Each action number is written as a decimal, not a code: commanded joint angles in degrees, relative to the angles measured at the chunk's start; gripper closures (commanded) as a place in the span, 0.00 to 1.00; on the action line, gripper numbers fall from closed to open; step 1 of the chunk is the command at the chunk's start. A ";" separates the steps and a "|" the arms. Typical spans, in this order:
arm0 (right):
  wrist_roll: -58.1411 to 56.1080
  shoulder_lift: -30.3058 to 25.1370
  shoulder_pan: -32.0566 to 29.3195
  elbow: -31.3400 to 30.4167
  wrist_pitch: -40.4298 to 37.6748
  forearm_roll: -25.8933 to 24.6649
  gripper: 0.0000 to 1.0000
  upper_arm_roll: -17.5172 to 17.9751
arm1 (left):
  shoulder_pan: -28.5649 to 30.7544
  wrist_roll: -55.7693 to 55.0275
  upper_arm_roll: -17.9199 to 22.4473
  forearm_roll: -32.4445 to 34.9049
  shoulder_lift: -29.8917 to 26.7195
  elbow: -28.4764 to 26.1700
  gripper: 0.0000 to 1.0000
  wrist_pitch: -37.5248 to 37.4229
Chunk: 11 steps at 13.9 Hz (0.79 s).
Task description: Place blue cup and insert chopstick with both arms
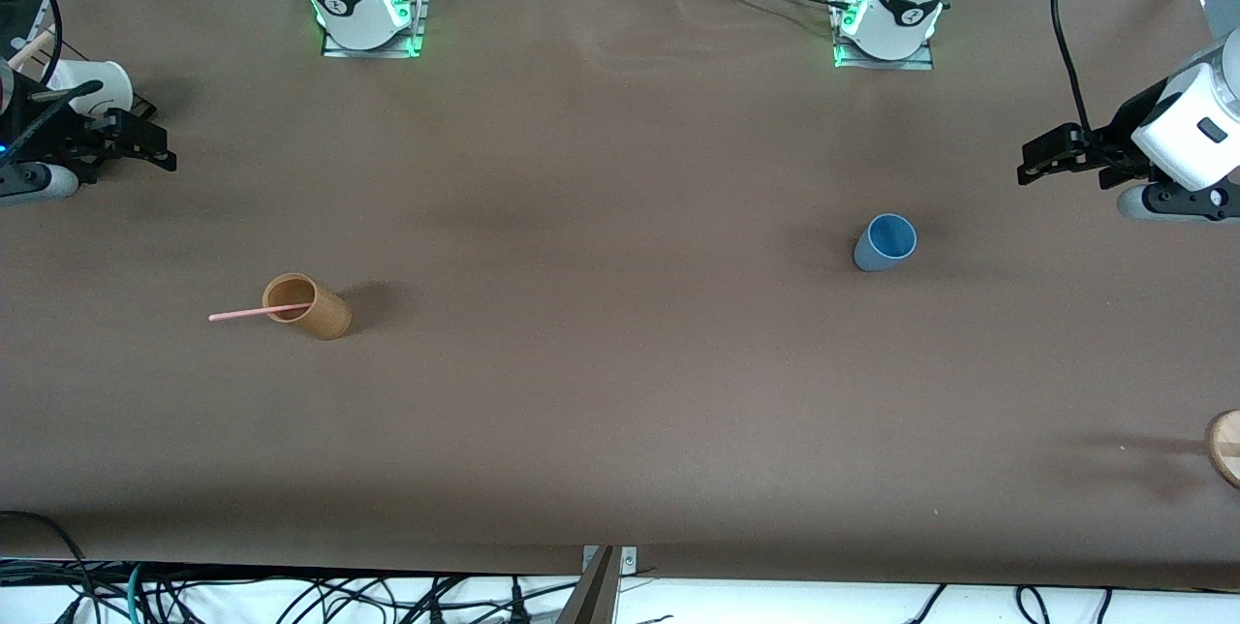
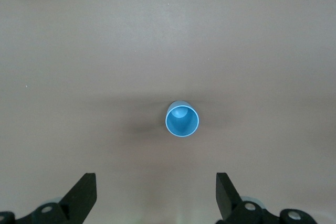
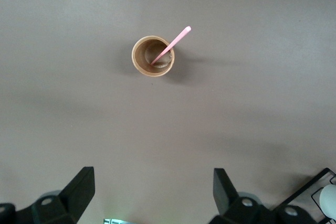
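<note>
Nothing is picked up yet. Both end effectors, left (image 1: 1029, 167) and right (image 1: 160, 147), wait up high, fingers apart. Next, the left one must go down around the blue cup (image 1: 883, 242); the chopstick (image 1: 260, 312) stands in the brown cup (image 1: 308, 305).

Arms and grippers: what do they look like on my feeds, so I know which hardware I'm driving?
Both are white jointed arms with black joint bands on metal base plates lit green. Black cables trail from each. The left gripper and right gripper are black, two-fingered, with flat tapered fingers. A red fitting sits near each base.
</note>
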 commanded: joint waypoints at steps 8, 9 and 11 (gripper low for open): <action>0.41 -0.22 -1.03 0.94 -0.17 -0.34 0.00 1.13 | 0.23 0.95 -0.09 -0.80 0.28 0.91 0.00 -0.71; 0.41 -0.22 -1.02 0.94 -0.17 -0.43 0.00 1.22 | 0.23 0.95 -0.09 -0.80 0.28 0.91 0.00 -0.71; 0.58 -0.13 -1.11 1.03 -0.26 0.09 0.00 1.22 | 0.23 0.95 -0.09 -0.80 0.28 0.91 0.00 -0.71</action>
